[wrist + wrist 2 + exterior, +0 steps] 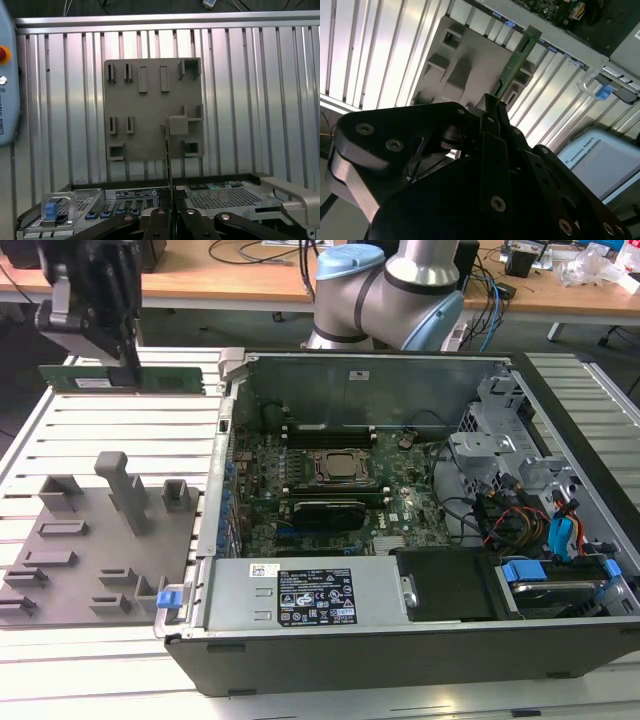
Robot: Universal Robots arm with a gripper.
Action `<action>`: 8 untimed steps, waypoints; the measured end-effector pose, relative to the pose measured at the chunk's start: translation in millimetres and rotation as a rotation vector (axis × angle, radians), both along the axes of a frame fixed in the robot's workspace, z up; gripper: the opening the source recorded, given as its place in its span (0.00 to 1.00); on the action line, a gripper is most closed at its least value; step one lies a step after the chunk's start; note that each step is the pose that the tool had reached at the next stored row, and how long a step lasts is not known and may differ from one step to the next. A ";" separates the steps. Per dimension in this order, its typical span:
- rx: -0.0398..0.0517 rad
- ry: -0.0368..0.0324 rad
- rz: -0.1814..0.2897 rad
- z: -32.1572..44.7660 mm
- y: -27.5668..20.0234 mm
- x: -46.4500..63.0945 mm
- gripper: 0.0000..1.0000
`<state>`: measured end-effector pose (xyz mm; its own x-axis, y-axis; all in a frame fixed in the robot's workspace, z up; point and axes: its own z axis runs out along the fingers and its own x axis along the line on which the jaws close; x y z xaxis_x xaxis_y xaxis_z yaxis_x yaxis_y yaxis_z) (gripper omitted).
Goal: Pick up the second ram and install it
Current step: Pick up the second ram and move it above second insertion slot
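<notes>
My gripper (125, 372) hangs high at the exterior view's left, above the far edge of the grey tray (70, 570), and is shut on the second ram (170, 380). The ram is a slim green stick held level on its long edge, sticking out on both sides of the fingers. In the second wrist view the ram (520, 50) reaches out from the gripper (495, 105) over the tray (470, 65). The first wrist view shows the ram (168, 160) edge-on, rising from the gripper (171, 212). The open computer case with the green motherboard (400, 505) lies to the exterior view's right of the gripper.
The tray's upright blocks (125, 485) stand below the gripper on a ribbed metal table (110, 420). The case wall (225, 440) with a grey latch (232, 362) separates tray and motherboard. The CPU socket (338, 467), cables (510, 515) and the power supply (310, 595) fill the case.
</notes>
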<state>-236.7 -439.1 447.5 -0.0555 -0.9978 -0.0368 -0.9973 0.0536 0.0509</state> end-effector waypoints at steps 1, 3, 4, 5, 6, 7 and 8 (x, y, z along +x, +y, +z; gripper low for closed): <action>-0.0001 0.0008 0.000 -0.5 0.9 7.1 0.14; 0.0001 0.0015 0.000 -1.4 2.7 17.3 0.14; 0.0000 0.0017 0.000 -1.5 3.5 20.7 0.14; 0.0000 0.0019 0.000 -1.8 4.2 24.9 0.14; 0.0000 0.0020 0.000 -2.0 4.6 27.3 0.14; 0.0000 0.0021 0.000 -2.2 5.1 30.2 0.14; 0.0000 0.0023 0.000 -2.7 6.2 36.8 0.14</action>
<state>-200.0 -433.0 444.8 -0.0555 -0.9978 -0.0366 -0.9971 0.0535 0.0532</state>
